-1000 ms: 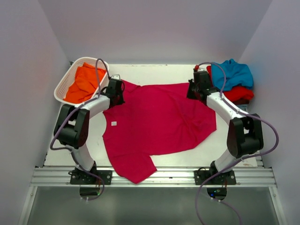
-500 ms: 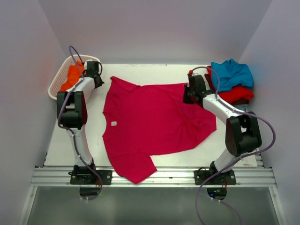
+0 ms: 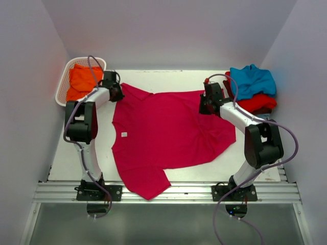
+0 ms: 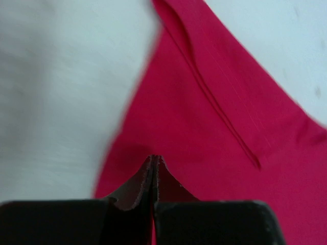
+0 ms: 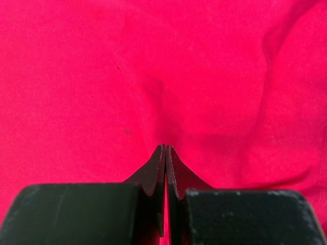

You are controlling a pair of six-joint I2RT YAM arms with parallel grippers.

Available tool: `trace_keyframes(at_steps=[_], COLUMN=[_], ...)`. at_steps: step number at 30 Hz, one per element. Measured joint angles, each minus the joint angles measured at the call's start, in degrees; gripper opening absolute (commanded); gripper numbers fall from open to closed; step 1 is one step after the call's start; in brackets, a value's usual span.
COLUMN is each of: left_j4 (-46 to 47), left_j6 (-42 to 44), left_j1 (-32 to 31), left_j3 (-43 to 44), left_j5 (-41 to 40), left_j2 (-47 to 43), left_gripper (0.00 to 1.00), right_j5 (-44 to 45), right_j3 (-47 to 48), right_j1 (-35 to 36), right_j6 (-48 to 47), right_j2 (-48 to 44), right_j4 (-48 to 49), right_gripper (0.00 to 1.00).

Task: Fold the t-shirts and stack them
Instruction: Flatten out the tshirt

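Left gripper (image 3: 113, 93) has its jaws pressed fully together, tips down at the far left corner of the crimson-pink t-shirt (image 3: 168, 130). In the left wrist view the closed tips (image 4: 155, 159) sit on the shirt (image 4: 214, 153) just inside its edge. Bare white table (image 4: 61, 102) lies to the left of the tips and a stitched hem (image 4: 219, 112) runs diagonally ahead and to the right. Can't tell if any cloth is caught between the fingers. Right gripper (image 3: 204, 106) also has jaws closed tight, over the right part of the same shirt. In the right wrist view its tips (image 5: 165, 148) hover above the fabric (image 5: 102, 76), with soft creases puckering around and ahead of them; a pinch can't be confirmed. The shirt is spread flat on the table (image 3: 66, 153) between the two grippers and runs back toward the arm bases, with one sleeve hanging over the near edge. Its small white neck label (image 3: 123, 135) is nearer the bases than the left gripper. The white basket (image 3: 61, 88) with the orange t-shirt (image 3: 84, 80) sits just left of the left gripper. The teal-blue t-shirt (image 3: 253, 79) is piled on the red t-shirt (image 3: 260, 102), just right of the right gripper.
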Motion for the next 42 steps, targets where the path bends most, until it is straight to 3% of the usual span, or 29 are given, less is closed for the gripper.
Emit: trace_keyframes(at_steps=[6, 15, 20, 31, 36, 40, 42], left_j4=[3.45, 5.84, 4.81, -0.79, -0.13, -0.76, -0.61], left_j6=[-2.10, -4.83, -5.38, -3.80, -3.26, -3.10, -2.75], left_j1=[-9.27, -9.07, -8.26, 0.11, 0.26, -1.40, -3.67], left_j3=[-14.47, -17.70, -13.68, 7.91, 7.39, 1.03, -3.43], left_j5=[8.63, 8.74, 4.44, -2.47, -2.25, -1.97, -2.05], left_j2=[-7.45, -7.78, -5.31, 8.35, 8.04, 3.19, -0.46], left_gripper=[0.00, 0.00, 0.00, 0.00, 0.00, 0.00, 0.00], right_j5=[0.02, 0.26, 1.66, 6.10, 7.56, 7.50, 7.50], right_j3=[0.00, 0.00, 0.00, 0.00, -1.20, -3.37, -4.46], right_j1=[-0.02, -0.02, -0.02, 0.00, 0.00, 0.00, 0.00], right_j6=[0.00, 0.02, 0.04, 0.48, 1.38, 2.43, 2.89], right_j2=[0.44, 1.27, 1.27, 1.25, -0.74, -4.07, -5.25], right_j4=[-1.03, -1.60, -2.80, -5.18, -5.90, -6.16, -6.34], right_gripper=[0.00, 0.00, 0.00, 0.00, 0.00, 0.27, 0.29])
